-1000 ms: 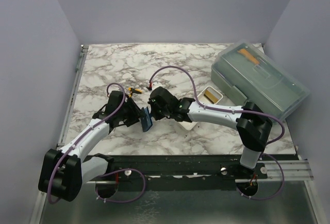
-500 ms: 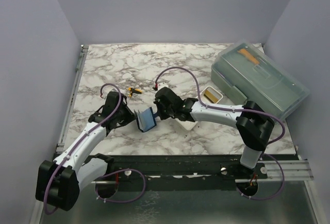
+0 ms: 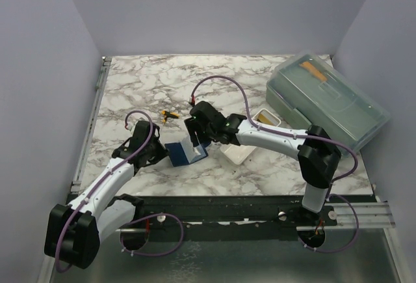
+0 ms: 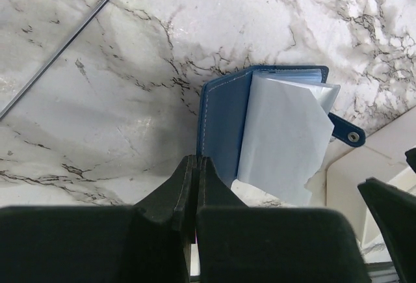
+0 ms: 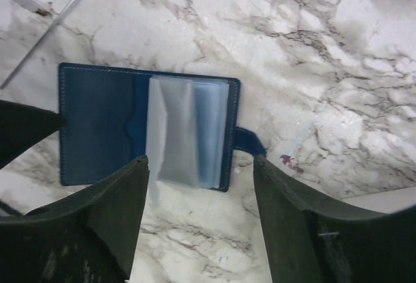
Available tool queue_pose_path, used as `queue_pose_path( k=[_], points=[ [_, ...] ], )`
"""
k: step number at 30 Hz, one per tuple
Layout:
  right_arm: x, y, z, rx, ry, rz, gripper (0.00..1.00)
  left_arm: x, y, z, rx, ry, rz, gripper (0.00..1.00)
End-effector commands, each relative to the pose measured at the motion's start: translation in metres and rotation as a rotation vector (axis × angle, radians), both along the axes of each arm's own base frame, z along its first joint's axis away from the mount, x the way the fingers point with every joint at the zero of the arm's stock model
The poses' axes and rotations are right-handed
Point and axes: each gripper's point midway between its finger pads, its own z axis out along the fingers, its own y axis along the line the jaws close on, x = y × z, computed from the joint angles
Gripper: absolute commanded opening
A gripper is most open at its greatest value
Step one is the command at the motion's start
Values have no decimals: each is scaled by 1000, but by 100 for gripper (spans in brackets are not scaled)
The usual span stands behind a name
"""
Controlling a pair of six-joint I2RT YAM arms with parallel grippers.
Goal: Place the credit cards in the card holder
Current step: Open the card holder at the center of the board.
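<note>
The card holder (image 3: 184,153) is open, navy cover held up off the marble to the left and pale clear sleeves (image 5: 185,133) fanned up on the right; its snap tab (image 4: 346,132) sticks out sideways. My left gripper (image 4: 196,161) is shut, its tips pinching the cover's outer left edge. My right gripper (image 5: 201,162) hangs open just above the sleeves, touching nothing. A golden-tan credit card (image 3: 265,121) rests in the small white tray (image 3: 274,120). No other card shows.
A large grey-green lidded box (image 3: 328,101) with an orange strip (image 3: 312,70) on it fills the back right. A tiny yellow-and-black object (image 3: 170,114) lies behind the wallet. A second white tray piece (image 3: 235,153) sits under the right forearm.
The card holder went from upright between both grippers to spread open, its cover edge held by my left gripper. My right gripper opened and let it go. My left gripper closed and slid nearer.
</note>
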Motion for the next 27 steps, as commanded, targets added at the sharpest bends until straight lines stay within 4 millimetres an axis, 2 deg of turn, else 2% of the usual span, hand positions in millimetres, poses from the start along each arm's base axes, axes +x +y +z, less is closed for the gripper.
queue_pose_path(
  k=[1,3,5,7,13,21,27],
  points=[
    [-23,17,24,118,59,76,72,-3,5,-4,18,2,16,0],
    [-31,31,28,200,84,133,78,-3,5,-3,14,-4,18,0],
    [-36,38,23,241,137,152,80,-3,6,-3,19,-6,20,0],
    [-35,37,14,282,190,149,81,-3,7,-5,23,-2,28,0],
    [-37,35,10,479,297,232,92,-7,10,-12,26,25,57,0],
    [-35,41,-15,518,339,264,97,-8,10,-15,26,39,61,0],
    [-23,39,-30,460,311,239,100,-8,10,-14,24,34,63,0]
  ],
)
